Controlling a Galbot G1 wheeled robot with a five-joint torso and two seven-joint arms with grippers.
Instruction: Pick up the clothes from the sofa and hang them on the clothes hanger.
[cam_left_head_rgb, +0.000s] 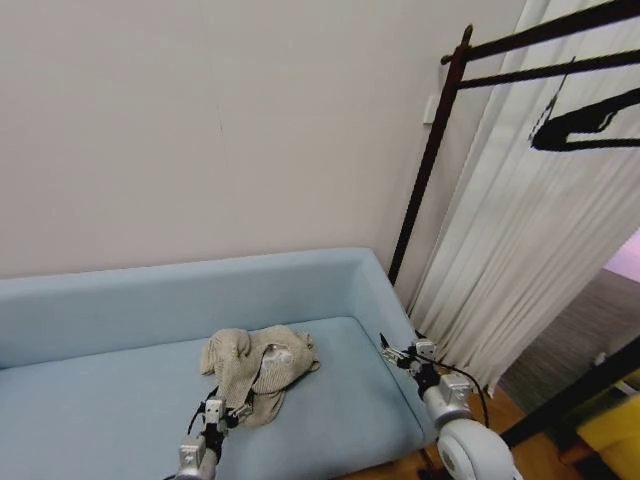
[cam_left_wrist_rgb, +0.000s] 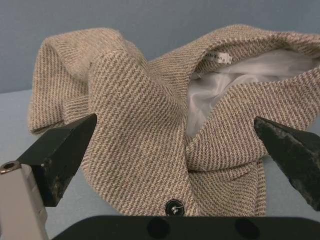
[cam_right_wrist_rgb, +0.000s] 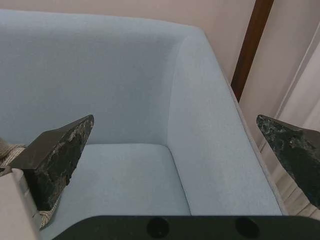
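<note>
nearest the robot, the left pincer sits low over the sofa at the near edge of the jacket. its two dark fingers are spread wide, and it holds nothing. in the left wrist view the fingers flank the tweed on either side, with the folded front panel and a dark button lying between them. whether a fingertip already brushes the cloth i cannot tell.

the step in hand looks like the pick-up. to do it well, the pincer should go down onto the thick fold near the button, or the collar by the white lining. it should take several layers of tweed and not the slippery lining alone, and it should close fully before lifting. a bite on one thin edge would likely let the garment slide out or unfold awkwardly.

further right, the right pincer hovers over the sofa's corner by the armrest, open just as wide and empty, well apart from the jacket.

the jacket lies crumpled mid-seat. beyond the armrest stands the dark clothes rack, with a black hanger hanging high before the curtain.
</note>
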